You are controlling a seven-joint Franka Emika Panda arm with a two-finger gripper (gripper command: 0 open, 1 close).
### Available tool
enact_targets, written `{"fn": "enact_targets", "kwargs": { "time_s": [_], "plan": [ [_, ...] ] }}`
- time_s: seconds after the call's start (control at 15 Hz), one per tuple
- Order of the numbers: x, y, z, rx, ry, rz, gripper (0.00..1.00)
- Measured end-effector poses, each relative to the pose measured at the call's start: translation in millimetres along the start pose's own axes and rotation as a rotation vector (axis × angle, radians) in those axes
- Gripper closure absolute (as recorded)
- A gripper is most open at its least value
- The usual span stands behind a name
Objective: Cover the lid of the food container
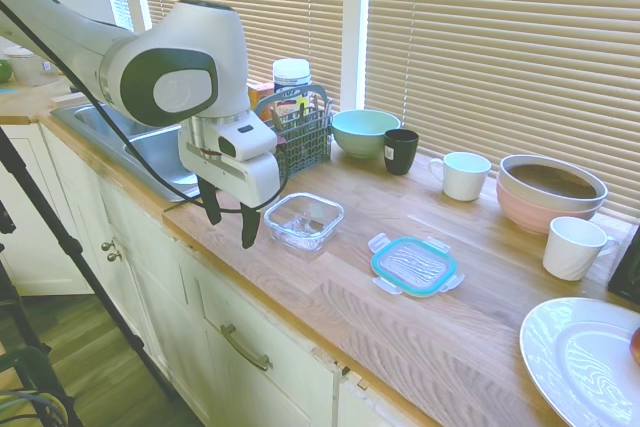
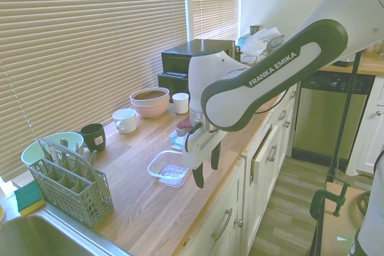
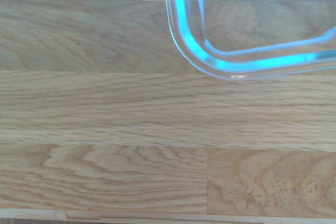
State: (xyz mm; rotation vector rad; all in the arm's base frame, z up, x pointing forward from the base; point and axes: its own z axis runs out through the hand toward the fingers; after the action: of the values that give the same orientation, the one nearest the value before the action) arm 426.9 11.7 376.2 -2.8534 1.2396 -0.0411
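The two dark fingers [image 1: 213, 209] of the white arm's gripper [image 1: 230, 219] hang spread apart with nothing between them, pointing down near the counter's front edge. Just beside them, on the wooden countertop [image 1: 420, 322], sits the small clear rounded-square food container [image 1: 304, 220], open and empty; the wrist view catches only one rounded corner of it [image 3: 210, 51] against bare wood grain. The flat clear lid with the teal rim and snap tabs [image 1: 414, 266] lies flat on the counter, near the container but apart from it, on the side away from the gripper.

The task looks barely begun: the lid is not yet picked up. The next move calls for carrying the gripper past the container to the lid, and taking a thin flat piece like that by an edge may be fiddly.

The wrist hangs vertical, the forearm slanting in from over the floor, with the steel sink [image 1: 150, 142] beside the grey slotted utensil basket [image 1: 303, 134]
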Motion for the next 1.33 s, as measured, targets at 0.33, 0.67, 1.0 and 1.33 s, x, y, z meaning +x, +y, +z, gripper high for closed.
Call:
{"fn": "enact_targets", "kwargs": {
  "time_s": [0.33,0.67,1.0,1.33],
  "plan": [
    [14.4,10.1,-4.5,0.003,0.004,-0.008,0.00],
    [62.1,39.9,-31.6,0.037,0.001,-0.002,0.00],
    [135.1,69.0,-47.5,0.085,-0.040,0.004,0.00],
    [200.2,71.1,-50.0,0.125,-0.069,-0.046,0.00]
  ]
}}
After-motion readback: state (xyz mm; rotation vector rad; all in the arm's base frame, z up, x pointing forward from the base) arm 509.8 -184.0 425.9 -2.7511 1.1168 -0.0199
